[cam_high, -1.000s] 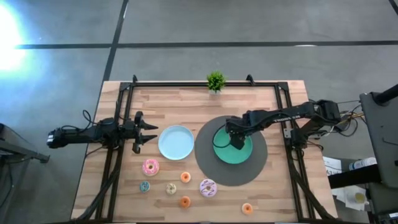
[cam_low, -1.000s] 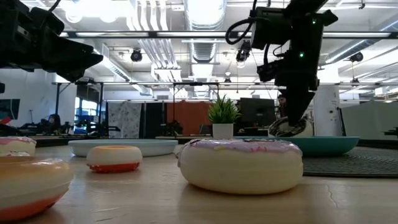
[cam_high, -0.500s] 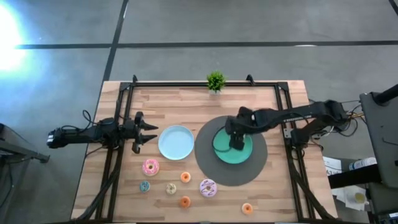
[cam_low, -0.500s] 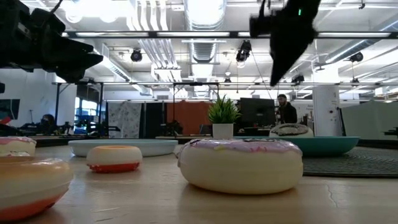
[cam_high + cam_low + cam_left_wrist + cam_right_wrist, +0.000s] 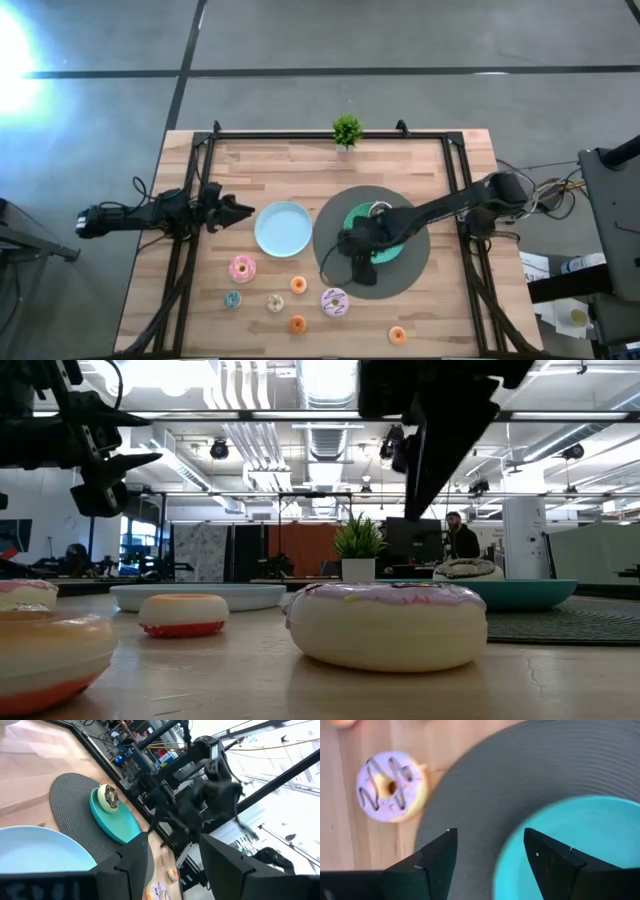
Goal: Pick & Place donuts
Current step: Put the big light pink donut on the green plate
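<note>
A cream donut with dark streaks [image 5: 378, 210] lies on the green plate [image 5: 398, 243], and it also shows in the left wrist view [image 5: 107, 797] and the low view [image 5: 467, 569]. Several more donuts lie flat on the wood near the table's near edge: pink [image 5: 242, 268], teal [image 5: 233, 299], cream [image 5: 275, 302], orange [image 5: 298, 284] and lilac sprinkled [image 5: 334, 301] [image 5: 390, 785]. My right gripper [image 5: 355, 255] [image 5: 490, 840] hangs open above the grey mat's near-left part, between the green plate and the lilac donut. My left gripper [image 5: 235, 212] [image 5: 172, 865] waits open, left of the light-blue plate [image 5: 282, 229].
The green plate sits on a round grey mat [image 5: 372, 280]. Two more orange donuts [image 5: 297, 324] [image 5: 397, 335] lie by the near edge. A small potted plant [image 5: 346, 130] stands at the far edge. Black frame rails run along the table's left and right sides.
My right gripper has risen from the cream donut on the green plate, leaving it lying there. It has then swung toward the table's near-left, over the mat toward the lilac donut. My left gripper has turned about its own axis in place.
</note>
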Controlling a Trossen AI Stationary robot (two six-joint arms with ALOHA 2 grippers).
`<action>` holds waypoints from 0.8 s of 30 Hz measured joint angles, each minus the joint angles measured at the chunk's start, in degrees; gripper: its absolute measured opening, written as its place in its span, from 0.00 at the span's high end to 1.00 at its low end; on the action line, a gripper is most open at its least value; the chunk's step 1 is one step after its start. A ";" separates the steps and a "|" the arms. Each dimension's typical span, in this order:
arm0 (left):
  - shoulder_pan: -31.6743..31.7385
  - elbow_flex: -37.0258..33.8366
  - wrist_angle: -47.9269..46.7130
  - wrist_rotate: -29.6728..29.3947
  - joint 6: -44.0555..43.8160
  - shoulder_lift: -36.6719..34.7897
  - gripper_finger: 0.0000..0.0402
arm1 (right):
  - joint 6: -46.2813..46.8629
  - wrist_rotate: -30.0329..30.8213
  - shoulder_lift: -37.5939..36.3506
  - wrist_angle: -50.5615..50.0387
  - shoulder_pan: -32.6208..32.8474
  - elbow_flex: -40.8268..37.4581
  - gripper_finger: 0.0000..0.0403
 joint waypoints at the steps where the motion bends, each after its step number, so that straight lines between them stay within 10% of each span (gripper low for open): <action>1: 0.01 -0.01 0.01 0.01 -0.02 0.00 0.62 | -0.74 -0.02 1.86 -0.15 0.75 1.35 0.45; 24: 0.01 0.00 -0.38 0.02 -0.08 0.02 0.62 | -1.24 -2.29 21.00 3.00 8.25 18.19 0.46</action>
